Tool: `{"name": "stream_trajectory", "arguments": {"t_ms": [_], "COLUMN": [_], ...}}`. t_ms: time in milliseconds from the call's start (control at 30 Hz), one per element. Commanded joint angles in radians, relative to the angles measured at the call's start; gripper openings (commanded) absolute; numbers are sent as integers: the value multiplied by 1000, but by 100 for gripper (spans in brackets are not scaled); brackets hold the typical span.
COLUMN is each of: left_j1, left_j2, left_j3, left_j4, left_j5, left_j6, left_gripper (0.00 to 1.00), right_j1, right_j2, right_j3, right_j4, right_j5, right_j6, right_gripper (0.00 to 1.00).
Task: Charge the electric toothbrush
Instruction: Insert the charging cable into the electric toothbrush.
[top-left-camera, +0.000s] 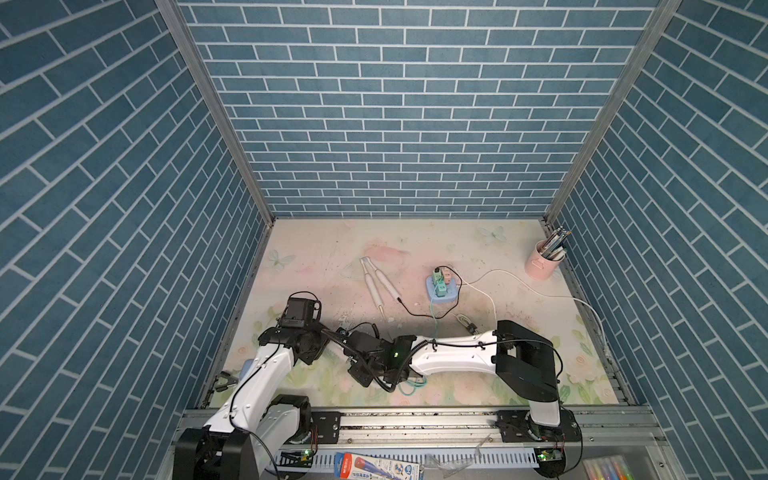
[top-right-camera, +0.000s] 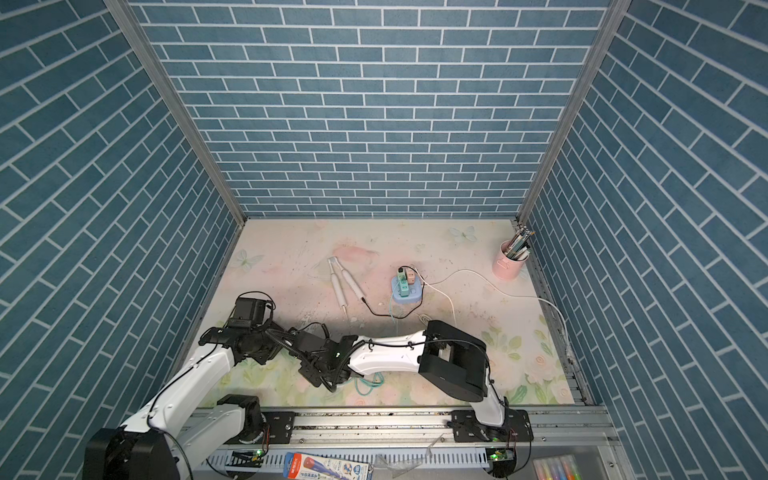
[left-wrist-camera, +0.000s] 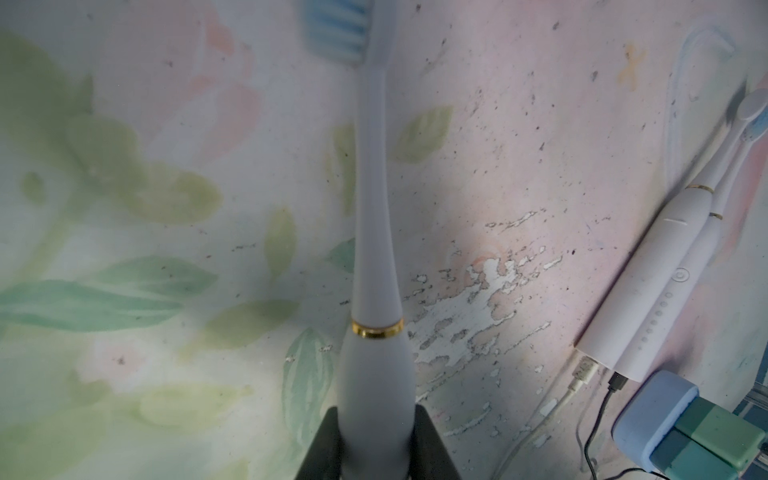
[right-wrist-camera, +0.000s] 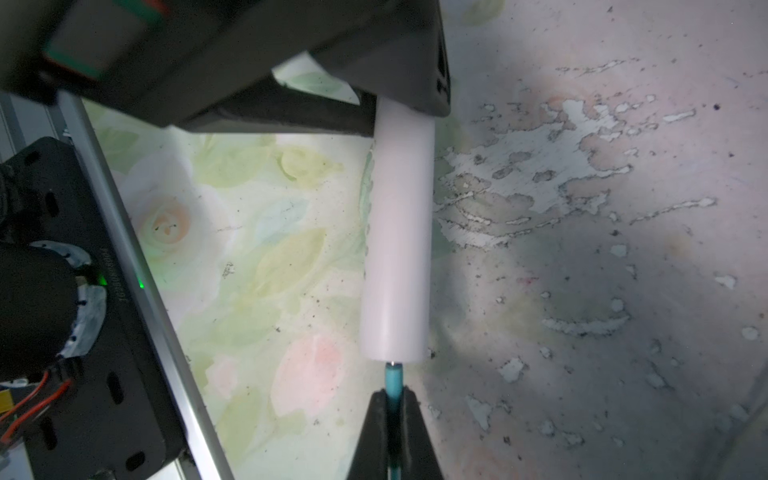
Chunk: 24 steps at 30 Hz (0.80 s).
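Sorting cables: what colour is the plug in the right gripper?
Teal plug; right wrist view shows it best.

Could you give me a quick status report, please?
Left gripper grips toothbrush. Right gripper pinches teal plug, tip at toothbrush base. Nothing in the way.

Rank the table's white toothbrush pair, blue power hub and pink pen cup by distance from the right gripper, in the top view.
From the right gripper:
1. Toothbrush pair, just beyond it, mid-table.
2. Blue power hub, farther back and to the right.
3. Pink pen cup, far right corner.
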Motion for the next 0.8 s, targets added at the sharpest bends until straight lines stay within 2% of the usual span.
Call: {"name": "stream_trajectory", "arguments": {"t_ms": [0,767], "left_j1": [-33,-113], "left_j2": [-15,-96], "left_j3": [-32,-103], "left_j4": [-78,-25], "left_j5": [71,126], "left_j6": [-24,-136], "left_gripper": [0,0], "right_j1": [-26,-40], "right_j2": [6,1], "right_j3": [30,-23], "right_j4": [97,245], "right_j5": [62,131], "right_j6": [-37,-75], "right_gripper": [0,0]}}
